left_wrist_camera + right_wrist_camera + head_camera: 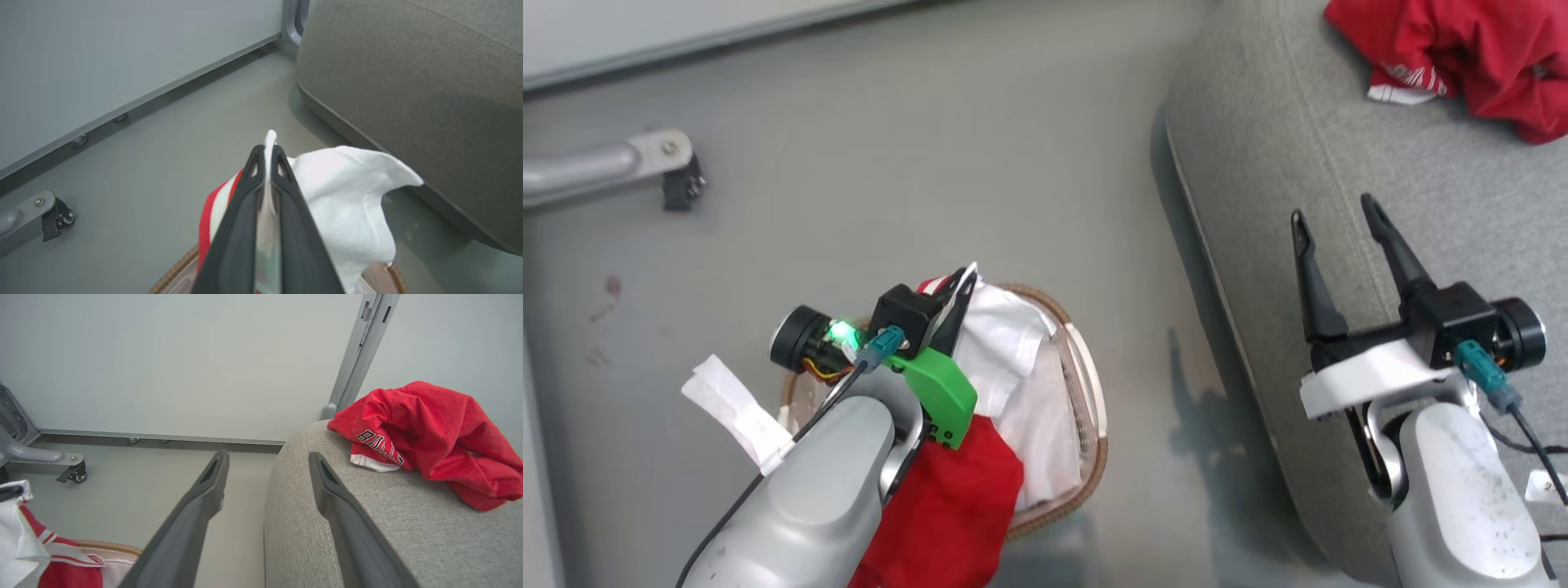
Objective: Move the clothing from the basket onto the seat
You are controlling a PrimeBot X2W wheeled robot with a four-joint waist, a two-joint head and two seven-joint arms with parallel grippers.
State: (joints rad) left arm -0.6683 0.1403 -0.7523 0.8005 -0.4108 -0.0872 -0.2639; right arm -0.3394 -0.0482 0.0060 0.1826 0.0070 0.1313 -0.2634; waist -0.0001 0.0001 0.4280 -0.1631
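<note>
You are about halfway. One soft bright red crumpled garment (1462,49) lies on the large grey fabric-upholstered seat (1339,122), well in from its rounded edge, so that piece looks done.

The other piece, a red garment with white panels and stripes (956,498), is in and over the small oval white plastic basket with the brown woven rim (1086,490). The basket stands on the floor just beside the seat. A red part of the garment spills over the near rim, under your left forearm.

Your left gripper (267,153) has its two dark fingers pressed together on a thin white fold of cloth, with a red-and-white stripe just beside it. From the stripe I judge this to be the garment, but a white liner sits in the same basket and I cannot tell for certain which white cloth is pinched. Check that before you carry.

Your right gripper (1335,216) is spread wide and holds nothing, above the front edge of the seat.

What is left is to lift the striped garment clear of the basket, carry it across and let it go on the seat.
</note>
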